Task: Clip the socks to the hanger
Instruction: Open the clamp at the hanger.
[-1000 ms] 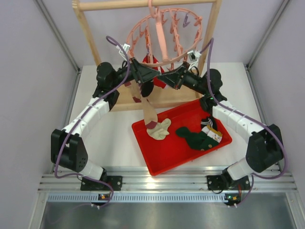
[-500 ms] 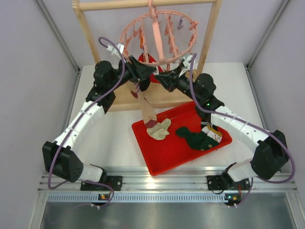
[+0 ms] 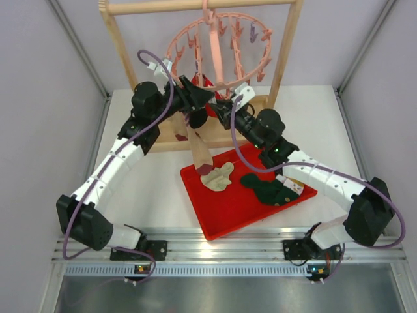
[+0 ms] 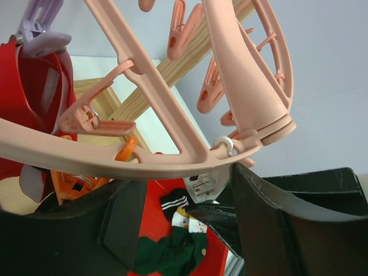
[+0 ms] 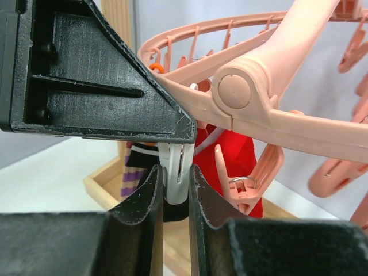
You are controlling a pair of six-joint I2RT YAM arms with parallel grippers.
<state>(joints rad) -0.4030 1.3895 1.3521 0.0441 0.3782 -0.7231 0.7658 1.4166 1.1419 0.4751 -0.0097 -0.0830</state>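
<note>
Pink plastic hanger (image 3: 214,45), a round ring w/ spokes and dangling pegs, hangs from the wooden rack (image 3: 156,6) at the far edge of the bench, mid. Right gripper (image 5: 174,178) is narrow, hard black fingers pinched on a smooth white peg (image 5: 172,152) under the rim. Left gripper (image 4: 184,198) is wide w/ nothing btwn its fingers; the ring rim crosses just above the gap. Tan sock (image 3: 201,150), soft w/ a purple-striped cuff, hangs limp just below both grippers, toe in the glossy red tray (image 3: 234,212) at its far edge. Can't tell if the peg bites the cuff. Cream sock (image 3: 220,176), green sock (image 3: 264,189) and striped sock (image 3: 291,184) lie in the tray.
</note>
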